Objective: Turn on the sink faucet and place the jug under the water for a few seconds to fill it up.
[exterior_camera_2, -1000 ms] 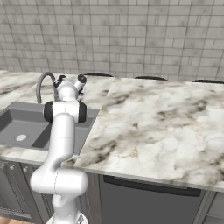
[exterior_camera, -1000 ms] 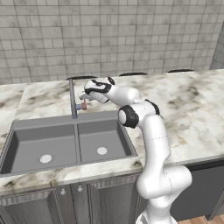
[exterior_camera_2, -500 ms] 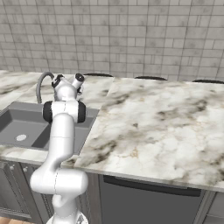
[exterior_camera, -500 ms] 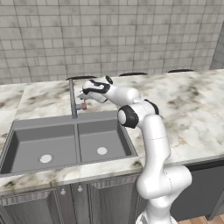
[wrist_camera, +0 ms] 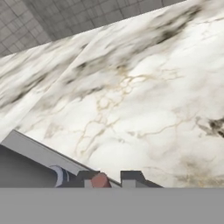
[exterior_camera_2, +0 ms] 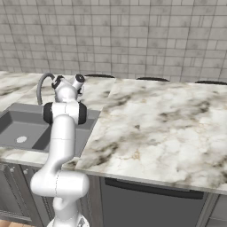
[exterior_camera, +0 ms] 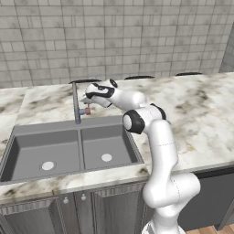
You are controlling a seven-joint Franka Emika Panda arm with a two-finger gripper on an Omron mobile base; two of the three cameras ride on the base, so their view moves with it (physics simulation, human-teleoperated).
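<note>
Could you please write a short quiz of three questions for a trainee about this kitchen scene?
1. True or false: a stream of water runs from the sink faucet into the sink.
2. Which is nearest to the gripper? A) the right basin's drain B) the faucet's red and blue lever C) the cabinet doors under the counter
3. How many basins does the sink have?

Key: 1. False, no stream is visible. 2. B; in the hand view the red part of the lever sits between the fingertips. 3. Two, with a round pale drain in each.
</note>
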